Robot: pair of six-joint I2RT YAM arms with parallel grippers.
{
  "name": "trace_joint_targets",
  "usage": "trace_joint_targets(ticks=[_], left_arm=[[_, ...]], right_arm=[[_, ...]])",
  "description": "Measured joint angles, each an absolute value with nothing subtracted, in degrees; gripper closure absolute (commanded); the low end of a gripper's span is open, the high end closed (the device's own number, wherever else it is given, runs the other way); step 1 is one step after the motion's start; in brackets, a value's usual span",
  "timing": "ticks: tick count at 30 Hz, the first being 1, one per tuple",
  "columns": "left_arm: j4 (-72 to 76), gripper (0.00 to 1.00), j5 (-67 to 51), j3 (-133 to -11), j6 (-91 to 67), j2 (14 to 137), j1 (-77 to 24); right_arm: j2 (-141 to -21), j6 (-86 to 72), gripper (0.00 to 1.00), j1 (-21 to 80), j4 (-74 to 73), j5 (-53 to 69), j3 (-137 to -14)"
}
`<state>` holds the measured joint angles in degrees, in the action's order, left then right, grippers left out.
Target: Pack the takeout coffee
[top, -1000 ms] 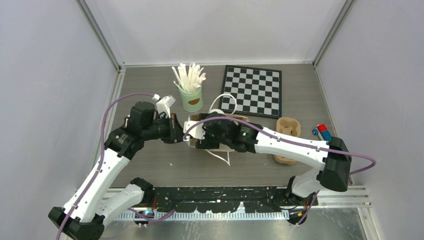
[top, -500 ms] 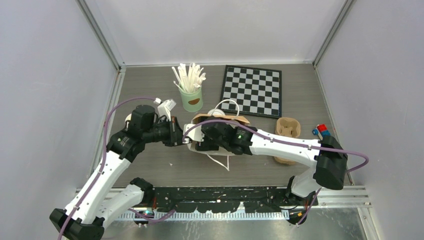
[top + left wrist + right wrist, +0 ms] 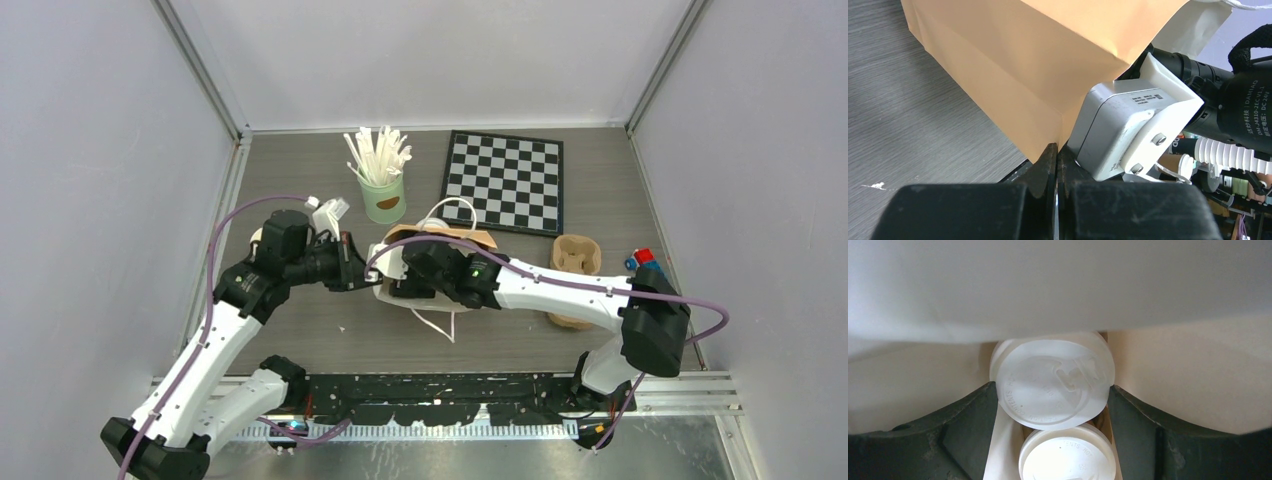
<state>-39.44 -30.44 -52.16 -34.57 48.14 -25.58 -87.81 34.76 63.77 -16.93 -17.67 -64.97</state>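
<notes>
A brown paper bag (image 3: 440,238) with white string handles stands mid-table. My left gripper (image 3: 352,272) is shut on the bag's left rim; in the left wrist view its jaws (image 3: 1057,150) pinch the tan paper edge (image 3: 1013,65). My right gripper (image 3: 402,282) reaches into the bag's mouth. In the right wrist view its fingers (image 3: 973,415) flank a white-lidded coffee cup (image 3: 1050,382), which sits tilted between them. A second lidded cup (image 3: 1065,455) stands just below it inside the bag (image 3: 1188,365). The cups' tan bodies are mostly hidden.
A mint-green can (image 3: 383,197) of white sticks stands behind the bag. A chessboard (image 3: 505,180) lies at the back right. A brown pulp cup tray (image 3: 575,262) lies right of the bag, with a small red and blue object (image 3: 645,262) beyond it.
My right arm has moved down, further into the bag, and the bag has stayed in about the same place. My left gripper has kept its pinch on the rim.
</notes>
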Motion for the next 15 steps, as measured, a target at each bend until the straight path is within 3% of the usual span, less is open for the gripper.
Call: trace_joint_targets(ticks=[6, 15], left_arm=[[-38.9, 1.0, -29.7, -51.6, -35.7, 48.1, -25.3], [-37.2, 1.0, -29.7, -50.5, -37.6, 47.5, -25.1]], right_arm=[[-88.8, 34.6, 0.23, 63.5, -15.7, -18.0, -65.0], [-88.8, 33.7, 0.15, 63.5, -15.0, -18.8, -64.6]])
